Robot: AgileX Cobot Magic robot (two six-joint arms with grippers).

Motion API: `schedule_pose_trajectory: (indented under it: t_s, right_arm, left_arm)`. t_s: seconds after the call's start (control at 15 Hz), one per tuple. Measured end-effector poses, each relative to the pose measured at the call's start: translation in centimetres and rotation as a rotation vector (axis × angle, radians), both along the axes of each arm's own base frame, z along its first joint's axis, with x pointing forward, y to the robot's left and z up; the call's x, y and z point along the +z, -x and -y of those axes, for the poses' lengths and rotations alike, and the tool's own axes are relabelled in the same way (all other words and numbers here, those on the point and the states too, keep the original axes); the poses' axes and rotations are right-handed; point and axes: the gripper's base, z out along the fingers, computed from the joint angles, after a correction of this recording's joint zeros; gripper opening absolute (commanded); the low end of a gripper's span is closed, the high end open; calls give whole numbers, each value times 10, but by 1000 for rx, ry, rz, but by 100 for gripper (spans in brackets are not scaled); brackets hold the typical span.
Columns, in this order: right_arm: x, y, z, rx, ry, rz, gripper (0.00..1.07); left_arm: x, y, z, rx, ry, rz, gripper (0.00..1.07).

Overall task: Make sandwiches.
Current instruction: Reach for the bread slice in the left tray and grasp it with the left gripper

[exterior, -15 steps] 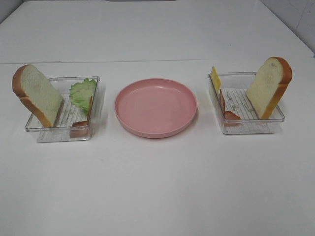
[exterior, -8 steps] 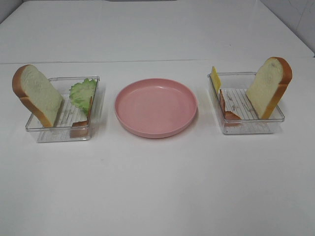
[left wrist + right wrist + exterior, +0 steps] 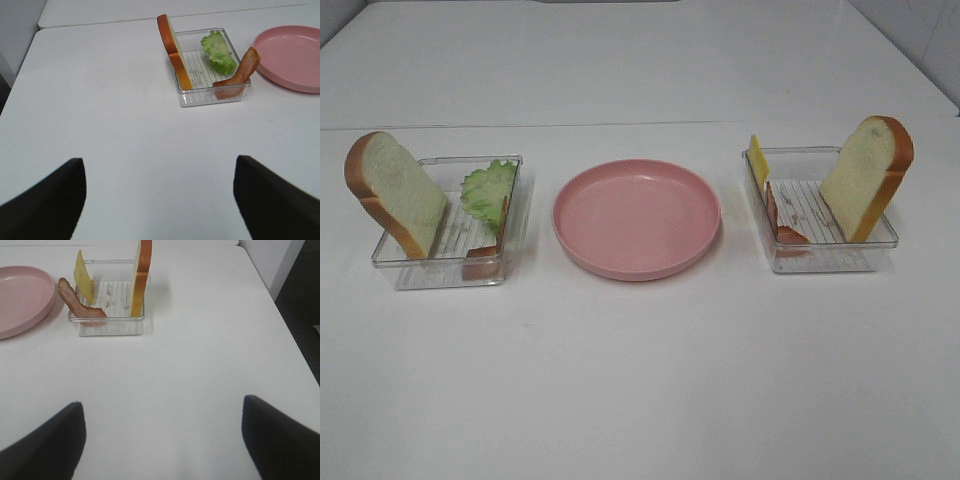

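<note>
The sandwich parts lie apart in two clear trays. In the left tray (image 3: 440, 272) a bread slice (image 3: 395, 195) leans on the outer wall, beside a lettuce leaf (image 3: 488, 190) and a bacon strip (image 3: 240, 75). The right tray (image 3: 825, 262) holds the other bread slice (image 3: 868, 177), a yellow cheese slice (image 3: 757, 160) and a bacon strip (image 3: 782, 222). My left gripper (image 3: 160, 200) is open over bare table, well short of its tray. My right gripper (image 3: 162, 440) is open too, equally far from its tray. Neither arm shows in the exterior high view.
An empty round pink plate (image 3: 637, 217) sits between the trays. The white table has a seam line behind the trays, and its right edge (image 3: 280, 315) drops off beyond the right tray.
</note>
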Motion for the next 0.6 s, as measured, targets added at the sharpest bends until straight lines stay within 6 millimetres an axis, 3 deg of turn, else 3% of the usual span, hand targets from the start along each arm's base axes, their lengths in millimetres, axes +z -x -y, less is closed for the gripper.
schedule_pose_trajectory:
  t_s: [0.2, 0.33, 0.53, 0.6]
  right_arm:
    - [0, 0, 0, 0, 0, 0, 81]
    - [0, 0, 0, 0, 0, 0, 81]
    - [0, 0, 0, 0, 0, 0, 81]
    - [0, 0, 0, 0, 0, 0, 81]
  left_arm:
    - [13, -3, 0, 21, 53, 82, 77]
    - [23, -16, 0, 28, 60, 127, 76]
    - [38, -71, 0, 29, 100, 9, 76]
    - [42, -81, 1, 28, 109, -22, 76]
